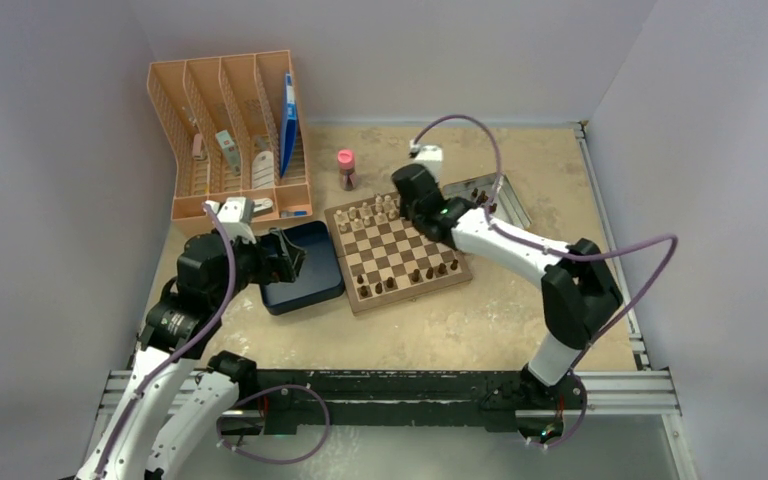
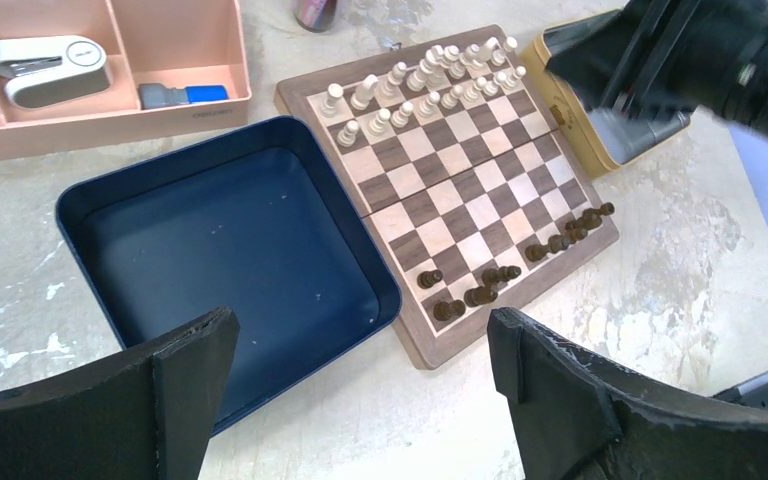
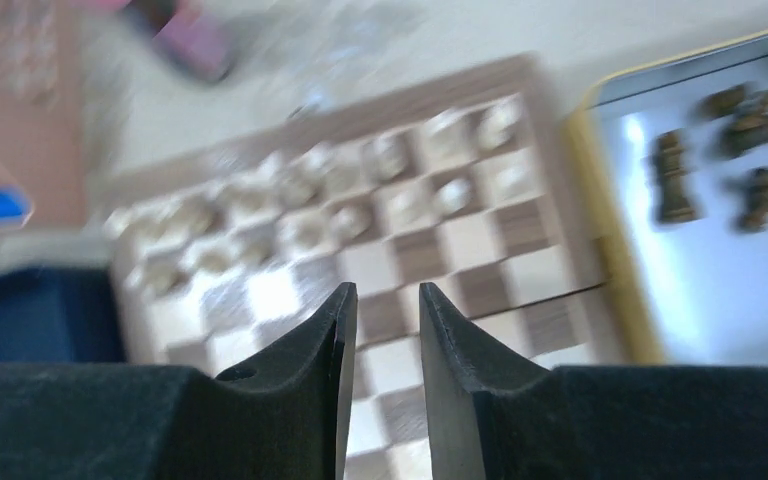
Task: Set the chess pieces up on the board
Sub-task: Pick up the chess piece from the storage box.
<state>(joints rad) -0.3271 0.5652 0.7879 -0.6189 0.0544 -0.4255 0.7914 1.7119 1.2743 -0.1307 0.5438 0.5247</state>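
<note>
Square wooden chessboard, dark brown and tan checks with a light border, sits mid-table, turned slightly askew. Small dark brown wooden chess pieces stand in a ragged line on the two ranks nearest us. More of them lie tumbled in a yellow-rimmed metal tray that sits just beside the board's far right corner. Pale cream wooden chess figures fill the two far ranks. The middle ranks carry nothing.

Dark blue square box hugs the board's left edge; from the left wrist its near corner seems to touch the border. Peach slotted plastic desk organizer stands past the box, against the left wall. A small pink bottle stands just beyond the board's far edge.

We note the left gripper above the blue box with its jaws spread wide and nothing between them. The right gripper hangs over the board's far right part, near the cream ranks. Its jaws stand a narrow slit apart and the checks show through the gap, so it holds nothing; that wrist view is blurred.

Room: a broad strip of mottled tabletop runs between the board's near edge and the rail, and more lies right of the board below the tray.
</note>
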